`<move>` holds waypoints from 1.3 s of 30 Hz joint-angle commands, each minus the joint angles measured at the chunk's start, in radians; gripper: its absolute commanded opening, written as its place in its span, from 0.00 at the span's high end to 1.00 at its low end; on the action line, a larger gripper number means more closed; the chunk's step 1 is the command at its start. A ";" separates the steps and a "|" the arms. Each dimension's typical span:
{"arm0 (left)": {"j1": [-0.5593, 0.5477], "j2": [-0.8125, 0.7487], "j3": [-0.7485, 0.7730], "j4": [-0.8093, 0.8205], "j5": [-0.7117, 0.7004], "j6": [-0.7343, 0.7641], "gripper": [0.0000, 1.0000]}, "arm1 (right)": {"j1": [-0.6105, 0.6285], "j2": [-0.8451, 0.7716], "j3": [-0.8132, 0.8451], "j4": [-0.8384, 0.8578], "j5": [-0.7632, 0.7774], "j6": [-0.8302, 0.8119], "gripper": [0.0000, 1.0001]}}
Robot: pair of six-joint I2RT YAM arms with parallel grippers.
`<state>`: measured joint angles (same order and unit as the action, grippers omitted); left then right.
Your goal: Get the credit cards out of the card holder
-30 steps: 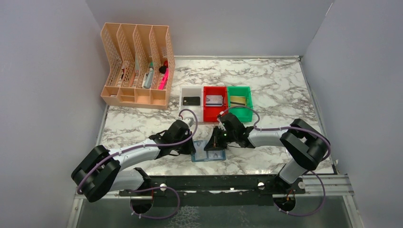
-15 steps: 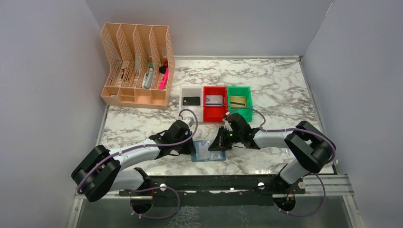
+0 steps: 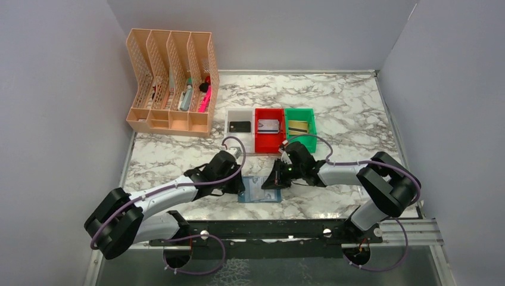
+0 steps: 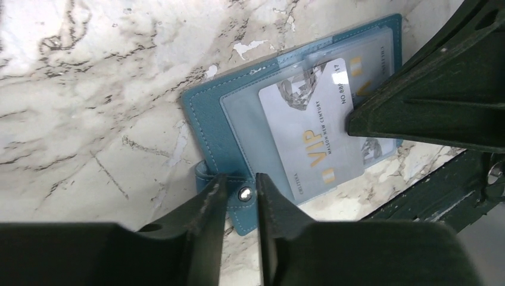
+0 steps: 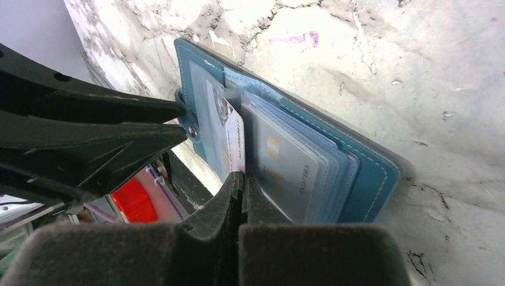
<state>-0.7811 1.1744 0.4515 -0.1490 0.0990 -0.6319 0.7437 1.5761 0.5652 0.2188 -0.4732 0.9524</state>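
Observation:
The blue card holder [image 3: 257,194] lies open on the marble table between my arms. My left gripper [image 4: 241,186] is slightly open at its snap strap [image 4: 244,194] at the left edge. My right gripper [image 5: 241,177] is shut on the edge of a silver-grey VIP credit card [image 4: 315,134], which sticks partway out of a clear pocket. Several more cards [image 5: 286,167] sit in the pockets on the holder's right half [image 5: 369,173]. In the top view the left gripper [image 3: 241,187] and right gripper [image 3: 267,183] meet over the holder.
Three bins stand behind: a white one [image 3: 230,119] with a black card, a red one [image 3: 259,138] with a silver card, a green one [image 3: 311,140] with a gold card. A peach mesh file rack [image 3: 172,83] stands at the back left.
My right gripper has pulled to the right with the silver card, uncovering more of the holder. The left gripper stays at the strap; its arm shifted slightly.

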 commanded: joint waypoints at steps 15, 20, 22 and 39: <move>0.000 0.046 0.060 0.074 0.181 0.001 0.58 | -0.008 0.024 -0.059 0.125 -0.019 0.086 0.99; -0.020 0.134 0.047 0.080 0.171 0.013 0.65 | -0.007 0.030 -0.065 0.137 -0.025 0.091 0.99; -0.026 0.157 0.043 0.062 0.126 0.014 0.68 | -0.007 0.027 -0.065 0.136 -0.024 0.092 0.99; -0.036 0.181 0.035 0.005 0.041 0.027 0.80 | -0.007 0.043 -0.072 0.232 -0.075 0.123 0.78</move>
<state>-0.8074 1.3224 0.5102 -0.0788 0.2119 -0.6304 0.7395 1.5936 0.5030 0.3782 -0.5060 1.0569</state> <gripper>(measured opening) 0.212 0.200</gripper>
